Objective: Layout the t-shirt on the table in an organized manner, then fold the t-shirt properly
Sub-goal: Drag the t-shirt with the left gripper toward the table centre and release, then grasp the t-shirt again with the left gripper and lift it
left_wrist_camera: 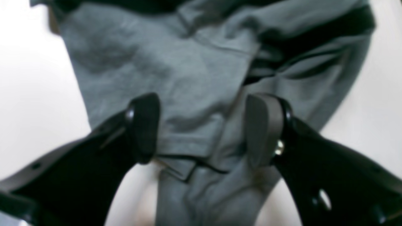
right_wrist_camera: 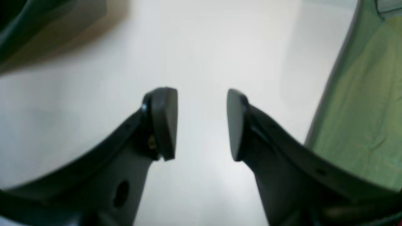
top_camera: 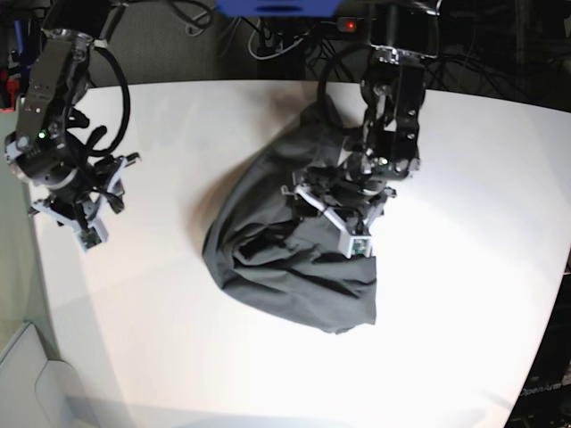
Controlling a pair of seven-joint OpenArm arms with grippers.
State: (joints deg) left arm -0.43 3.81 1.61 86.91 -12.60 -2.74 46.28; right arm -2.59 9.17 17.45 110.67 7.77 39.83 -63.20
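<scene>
Our left black gripper (left_wrist_camera: 202,128) hangs open over the crumpled dark grey cloth t-shirt (top_camera: 285,241), ready to grab it; our right gripper (right_wrist_camera: 202,124) waits open, holding nothing, above the smooth white table (top_camera: 464,267).

Base view looks down from high on the whole counter (top_camera: 464,267). Each wrist view looks closely past its own claw; left wrist and base share the t-shirt (left_wrist_camera: 176,66).

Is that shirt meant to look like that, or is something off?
The dark charcoal-grey cloth t-shirt lies bunched in a creased heap mid white table, not spread flat. The left gripper hangs open over it.
</scene>
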